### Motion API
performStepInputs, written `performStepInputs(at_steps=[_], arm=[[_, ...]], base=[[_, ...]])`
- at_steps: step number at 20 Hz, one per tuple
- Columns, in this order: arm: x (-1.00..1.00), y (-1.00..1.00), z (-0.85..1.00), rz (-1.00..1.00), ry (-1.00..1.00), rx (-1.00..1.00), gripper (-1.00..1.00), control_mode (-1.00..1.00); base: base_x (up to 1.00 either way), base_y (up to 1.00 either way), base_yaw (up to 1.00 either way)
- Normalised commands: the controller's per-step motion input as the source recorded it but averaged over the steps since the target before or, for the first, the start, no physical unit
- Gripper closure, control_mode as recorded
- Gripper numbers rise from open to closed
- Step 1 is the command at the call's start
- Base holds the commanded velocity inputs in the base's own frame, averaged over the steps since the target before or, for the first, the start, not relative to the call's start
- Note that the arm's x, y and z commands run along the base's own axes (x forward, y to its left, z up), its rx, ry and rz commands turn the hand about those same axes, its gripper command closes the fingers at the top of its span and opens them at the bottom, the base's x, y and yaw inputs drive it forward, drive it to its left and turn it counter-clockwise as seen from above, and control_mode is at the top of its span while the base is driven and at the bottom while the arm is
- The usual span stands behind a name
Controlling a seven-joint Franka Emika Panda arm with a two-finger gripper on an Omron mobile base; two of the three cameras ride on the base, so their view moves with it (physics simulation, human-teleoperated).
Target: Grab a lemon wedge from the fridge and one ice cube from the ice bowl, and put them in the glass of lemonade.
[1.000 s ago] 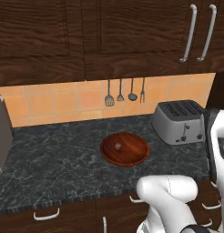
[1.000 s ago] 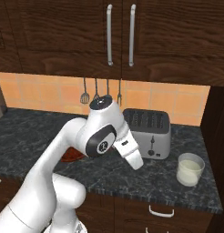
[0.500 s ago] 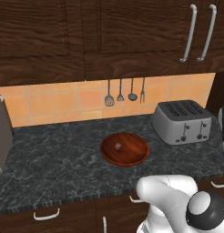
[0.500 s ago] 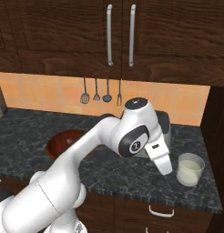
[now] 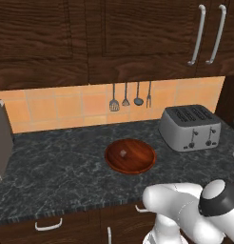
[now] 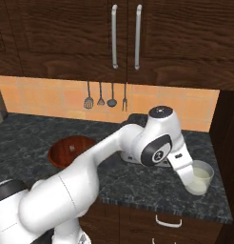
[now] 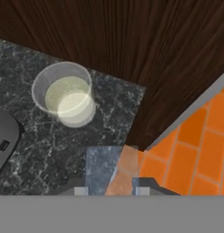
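Note:
The glass of lemonade [image 6: 203,178] [image 7: 66,93], a clear tumbler of pale liquid, stands at the counter's right end near the wood side panel. My gripper [image 6: 188,174] [image 7: 111,191] hangs higher than it but off to its side. In the hand view the glass lies up and to the left of the fingertips [image 7: 81,191]. The gripper is shut on a small pale see-through ice cube [image 7: 104,167]. The reddish-brown ice bowl [image 5: 138,164] [image 6: 59,155] sits mid-counter with another ice cube [image 5: 122,153] [image 6: 71,147] in it. The lemon wedge and the fridge are out of view.
A silver toaster [image 5: 190,127] stands between bowl and glass, largely behind my arm in the right base view. Utensils [image 5: 131,97] hang on the orange tile wall. A grey upright slab [image 5: 1,138] stands at the counter's left end. Dark cabinets hang overhead.
The arm has swung to the right, from over the bowl past the toaster to the glass, with the gripper staying shut. The bowl and glass have not moved.

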Motion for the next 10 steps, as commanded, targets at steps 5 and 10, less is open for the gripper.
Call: performStepInputs(at_steps=[5,10], arm=[[0.27,-0.04,-0.26,0.02,0.00,0.00,1.00,-1.00],[0.49,-0.35,-0.40,0.06,0.00,0.00,1.00,-1.00]], base=[[0.00,0.00,0.00],[0.00,0.00,0.00]])
